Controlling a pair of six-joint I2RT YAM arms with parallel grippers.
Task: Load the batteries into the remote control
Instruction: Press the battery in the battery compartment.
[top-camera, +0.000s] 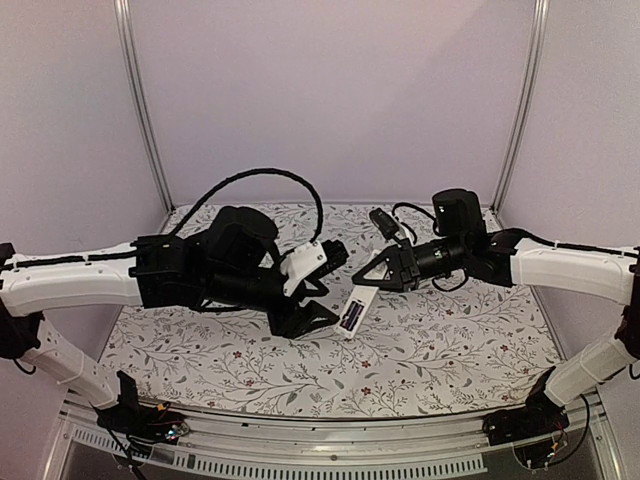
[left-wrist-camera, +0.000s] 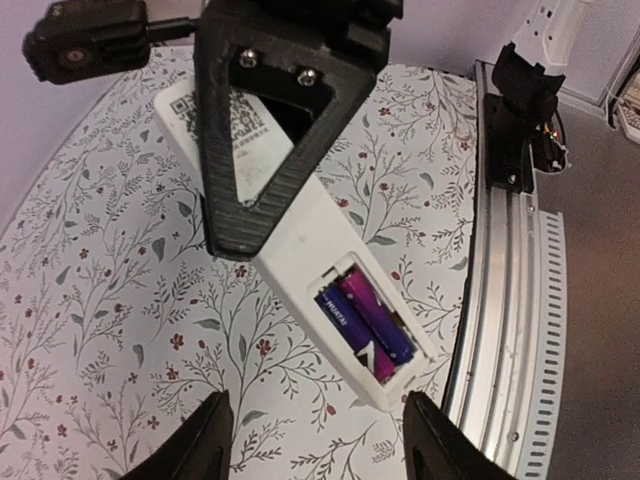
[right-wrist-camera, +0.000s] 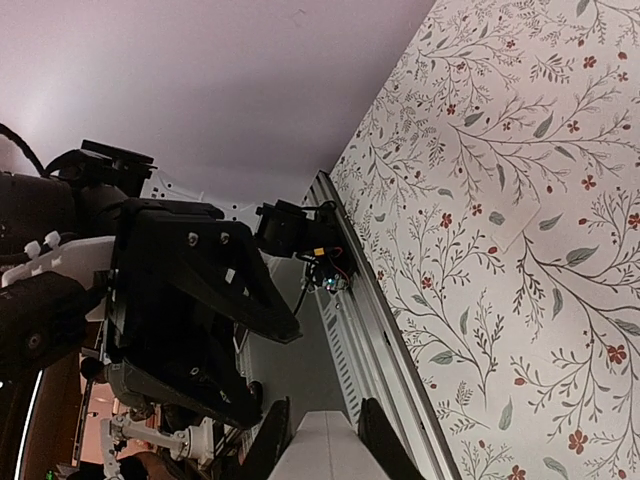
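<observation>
— Clamping what, right gripper?
— It pinches the remote control at one end; the rest juts beyond the grip. Two batteries lie in its open bay, just ahead of the left gripper, jaws spread, nothing between.

1. Right wrist view: the bottom edge is cutting off the right gripper fingers and the remote control; only its white end is showing.
2. Left wrist view: the right gripper's black finger is covering the remote's mid-section and part of the QR label.
3. Same view: the bottom edge is cropping the left gripper; only two tips are showing.
4. Top view: the batteries are reading as one dark patch, too small to count.
5. Right wrist view: the left arm is running off the left edge.
</observation>
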